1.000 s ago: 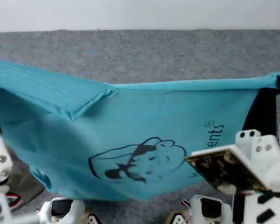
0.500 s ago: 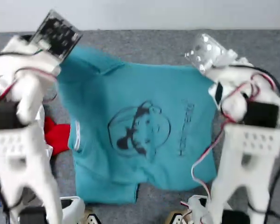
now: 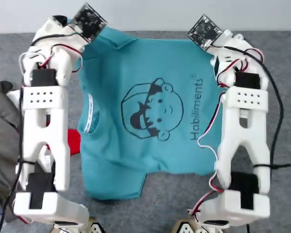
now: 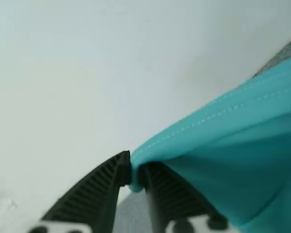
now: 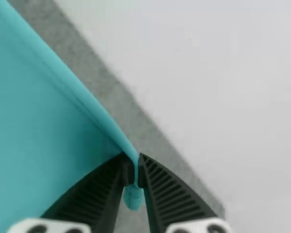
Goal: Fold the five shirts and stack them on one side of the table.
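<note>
Shirt's far edge held up now, hem [image 5: 89, 108] in fingers [image 4: 98, 188]

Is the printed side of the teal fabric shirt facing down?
No, the teal fabric shirt lies with its dark cartoon print facing up.

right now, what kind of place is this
Probably a robot test bench: two white arms sit at a grey table against a plain white wall, the left claw and right claw each pinching an edge of a teal shirt.
</note>
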Robot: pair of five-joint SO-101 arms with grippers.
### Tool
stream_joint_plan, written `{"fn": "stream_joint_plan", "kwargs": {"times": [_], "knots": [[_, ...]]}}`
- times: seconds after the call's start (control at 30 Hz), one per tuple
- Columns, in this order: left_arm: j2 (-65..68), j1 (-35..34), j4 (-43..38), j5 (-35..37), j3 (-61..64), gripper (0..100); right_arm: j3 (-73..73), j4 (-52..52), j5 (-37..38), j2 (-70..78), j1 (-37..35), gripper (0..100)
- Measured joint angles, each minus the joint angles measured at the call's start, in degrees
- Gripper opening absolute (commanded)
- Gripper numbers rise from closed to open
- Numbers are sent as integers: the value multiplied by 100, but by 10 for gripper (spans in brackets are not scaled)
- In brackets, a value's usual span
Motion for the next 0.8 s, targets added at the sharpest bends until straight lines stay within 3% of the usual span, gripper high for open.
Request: {"fn": "stream_joint_plan", "kwargs": {"times": [0.17, 0.33, 0.53, 0.8], "knots": [[466, 167, -88, -334, -571, 14, 0, -1002, 404, 343, 0, 10], [624, 273, 273, -369, -923, 14, 0, -1125, 554, 387, -44, 10], [624, 440, 1978, -413, -976, 14, 0, -220, 563, 387, -44, 10], [290, 774, 4976, -422, -976, 14, 9, 2330, 396, 18, -44, 10]]}}
